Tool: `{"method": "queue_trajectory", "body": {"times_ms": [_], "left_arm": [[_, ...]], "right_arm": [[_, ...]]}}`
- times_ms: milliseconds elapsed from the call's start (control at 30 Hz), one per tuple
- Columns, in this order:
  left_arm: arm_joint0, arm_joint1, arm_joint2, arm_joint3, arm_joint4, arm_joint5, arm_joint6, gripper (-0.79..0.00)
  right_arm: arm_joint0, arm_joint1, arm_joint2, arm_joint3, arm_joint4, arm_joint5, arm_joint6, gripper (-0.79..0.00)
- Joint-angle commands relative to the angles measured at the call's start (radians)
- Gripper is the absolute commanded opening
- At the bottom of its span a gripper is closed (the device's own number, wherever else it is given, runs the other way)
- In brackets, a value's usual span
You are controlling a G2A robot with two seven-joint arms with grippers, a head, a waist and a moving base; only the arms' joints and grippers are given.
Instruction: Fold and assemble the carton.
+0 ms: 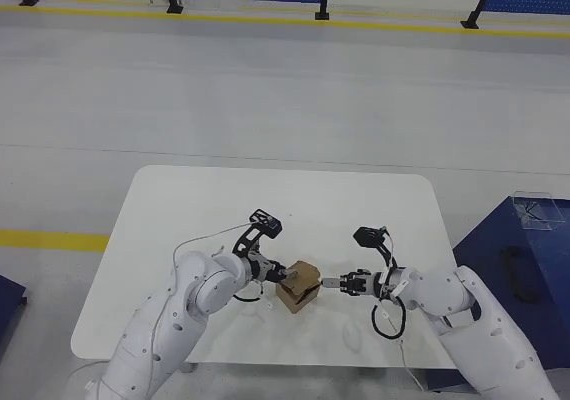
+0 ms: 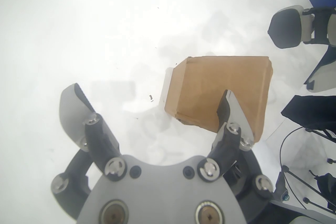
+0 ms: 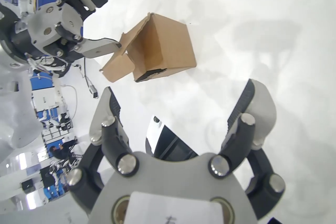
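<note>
A small brown carton (image 1: 299, 285) lies on its side on the white table (image 1: 215, 200), its open end with loose flaps facing my right gripper. My left gripper (image 2: 151, 104) is open wide beside it; one of its fingers (image 2: 235, 114) rests against the carton (image 2: 223, 83), and in the right wrist view that finger (image 3: 105, 46) touches an opened flap of the carton (image 3: 168, 49). My right gripper (image 3: 181, 99) stands open a short way from the carton's open end, holding nothing. In the top view the left gripper (image 1: 283, 272) and right gripper (image 1: 331, 284) flank the carton.
A blue bin (image 1: 535, 250) stands off the table's right side. The carton sits near the table's front edge, and bare tabletop stretches behind it. Cables hang from both wrists.
</note>
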Motion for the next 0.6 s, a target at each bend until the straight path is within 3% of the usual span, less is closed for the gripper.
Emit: {"method": "queue_trajectory", "body": {"times_ms": [0, 567], "left_arm": [[-0.002, 0.000, -0.003, 0.008, -0.007, -0.004, 0.003, 0.000], [0.004, 0.004, -0.023, 0.027, -0.040, -0.017, -0.005, 0.000]], "right_arm": [[-0.005, -0.002, -0.012, -0.006, -0.013, 0.004, -0.015, 0.000], [0.005, -0.019, -0.057, 0.015, -0.039, 0.011, -0.077, 0.000]]}}
